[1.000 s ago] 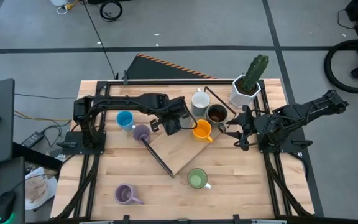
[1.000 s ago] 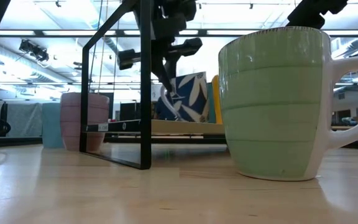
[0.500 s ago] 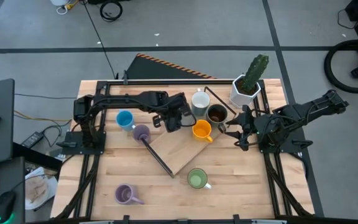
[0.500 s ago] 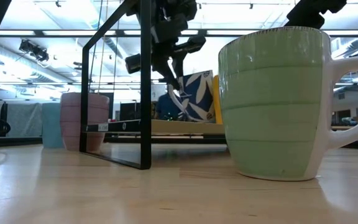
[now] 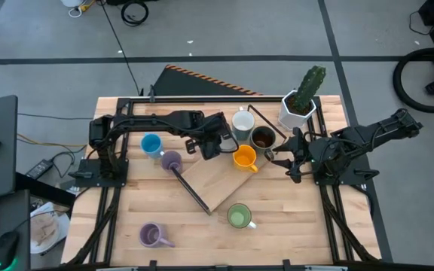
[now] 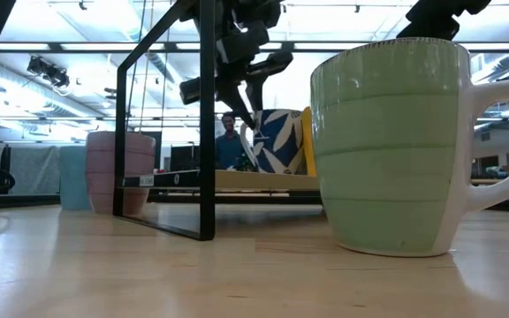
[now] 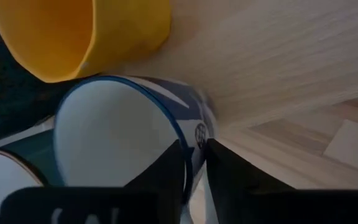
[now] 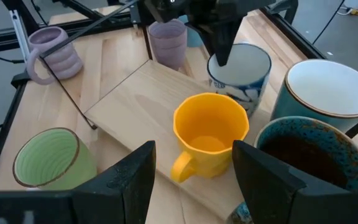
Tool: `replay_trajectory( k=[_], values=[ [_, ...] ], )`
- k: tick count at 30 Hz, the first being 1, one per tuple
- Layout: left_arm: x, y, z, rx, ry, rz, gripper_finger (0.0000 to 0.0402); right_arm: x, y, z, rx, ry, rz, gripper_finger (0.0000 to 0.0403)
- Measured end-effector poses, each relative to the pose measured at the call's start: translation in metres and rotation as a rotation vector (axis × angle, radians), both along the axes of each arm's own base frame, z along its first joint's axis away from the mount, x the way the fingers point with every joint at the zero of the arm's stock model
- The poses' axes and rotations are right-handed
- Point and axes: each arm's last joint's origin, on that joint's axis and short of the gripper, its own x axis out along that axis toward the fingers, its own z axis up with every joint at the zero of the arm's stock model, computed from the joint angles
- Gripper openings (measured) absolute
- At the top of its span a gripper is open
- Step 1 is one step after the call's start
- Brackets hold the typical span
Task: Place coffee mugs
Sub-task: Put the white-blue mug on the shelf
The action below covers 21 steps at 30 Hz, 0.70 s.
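My left gripper (image 8: 221,55) hangs over a white mug with a blue leaf pattern (image 8: 238,74), which stands upright on the wooden board (image 5: 217,181). Its fingers are a little apart, one on each side of the mug's rim (image 7: 182,140). Beside this mug stand the orange mug (image 5: 245,157), the dark brown mug (image 5: 262,138) and a white mug (image 5: 242,122). The blue mug (image 5: 151,144), two lilac mugs (image 5: 171,159) (image 5: 151,235) and the green mug (image 5: 238,217) stand on the table. My right gripper (image 8: 194,186) waits open, short of the orange mug. My left gripper comes at the patterned mug from above, slanting down. One finger (image 7: 163,180) is inside the rim and the other finger (image 7: 241,183) is outside the wall. Whether either finger touches the wall, I cannot tell. The mug rests on its base on the board.
A white angular pot with a cactus (image 5: 298,105) stands at the far right corner. A black metal frame (image 5: 191,188) leans across the board's left edge and along the table's far side. Bare table lies between the green mug and the near lilac mug.
My left gripper's fingers have parted, and the wrist has turned a little while staying in place. The patterned mug, tilted a second ago, now stands upright on the board beside the orange mug.
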Motion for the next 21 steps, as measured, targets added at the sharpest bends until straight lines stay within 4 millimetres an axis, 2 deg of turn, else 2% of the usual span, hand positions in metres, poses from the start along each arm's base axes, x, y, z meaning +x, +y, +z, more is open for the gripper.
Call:
replay_trajectory(
  k=[7, 15, 21],
  values=[
    [0.002, 0.0, 0.001, 0.009, -0.02, -0.007, 0.0098, 0.0, 0.0, 0.0, 0.0, 0.001, 0.0, 0.0218],
    [0.002, 0.003, 0.002, 0.123, -0.008, 0.028, 0.01, 0.0, 0.0, 0.0, 0.001, 0.002, -0.002, 0.0218],
    [0.001, 0.003, 0.01, 0.109, -0.052, 0.037, 0.01, 0.0, 0.0, 0.0, -0.001, 0.003, 0.0, 0.0218]
  ],
)
